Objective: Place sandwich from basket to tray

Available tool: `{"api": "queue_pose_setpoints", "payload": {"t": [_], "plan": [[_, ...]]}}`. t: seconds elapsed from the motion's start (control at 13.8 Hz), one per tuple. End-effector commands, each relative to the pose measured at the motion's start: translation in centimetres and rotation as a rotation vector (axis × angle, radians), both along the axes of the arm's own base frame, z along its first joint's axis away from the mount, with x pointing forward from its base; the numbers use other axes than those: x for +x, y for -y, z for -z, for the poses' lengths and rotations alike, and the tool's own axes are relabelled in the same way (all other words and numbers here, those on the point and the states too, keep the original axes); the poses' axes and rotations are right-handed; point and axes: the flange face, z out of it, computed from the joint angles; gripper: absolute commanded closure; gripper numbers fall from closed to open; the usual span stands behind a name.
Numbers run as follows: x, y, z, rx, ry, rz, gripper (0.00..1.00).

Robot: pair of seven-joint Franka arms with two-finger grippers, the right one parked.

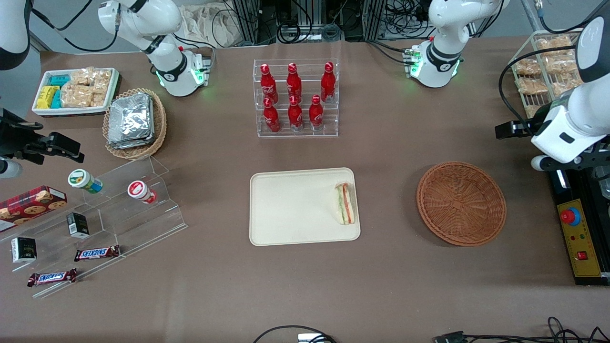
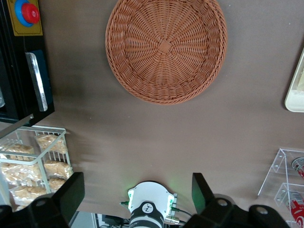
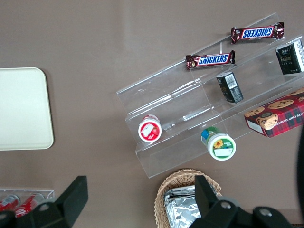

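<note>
My tool [image 2: 137, 197] hangs high above the brown surface [image 1: 381, 267] at the working arm's end, its two dark fingers [image 2: 71, 192] spread wide apart with nothing between them. From the wrist camera I look straight down past them at the basket [image 2: 166, 50], which has nothing in it. In the front view the tool [image 1: 512, 129] sits above the surface beside a wire rack of snack packets [image 1: 538, 71], farther from the camera than the basket [image 1: 461, 203].

The sandwich [image 1: 345, 203] lies on the tray [image 1: 286, 209], close against the rim on the edge that faces the basket, with its striped filling showing upward. Tray and basket are apart, bare surface between them. I see a clear rack of red bottles [image 1: 295, 97] farther from the front camera than the tray. A yellow control box with a red button [image 1: 570, 216] sits beside the basket at the working arm's end.
</note>
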Motion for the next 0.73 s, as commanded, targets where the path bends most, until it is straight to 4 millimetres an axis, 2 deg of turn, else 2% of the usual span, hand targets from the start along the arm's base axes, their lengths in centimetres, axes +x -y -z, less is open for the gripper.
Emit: {"api": "queue_pose_setpoints", "payload": {"t": [0.0,0.36,0.65], "plan": [[-2.8,-0.1,0.2,0.002,0.042,0.015,0.0],[-3.4,1.0,0.3,0.007,0.081,0.033,0.0],[-3.3,-0.7,-0.7,-0.005,0.1,0.01,0.0]]}}
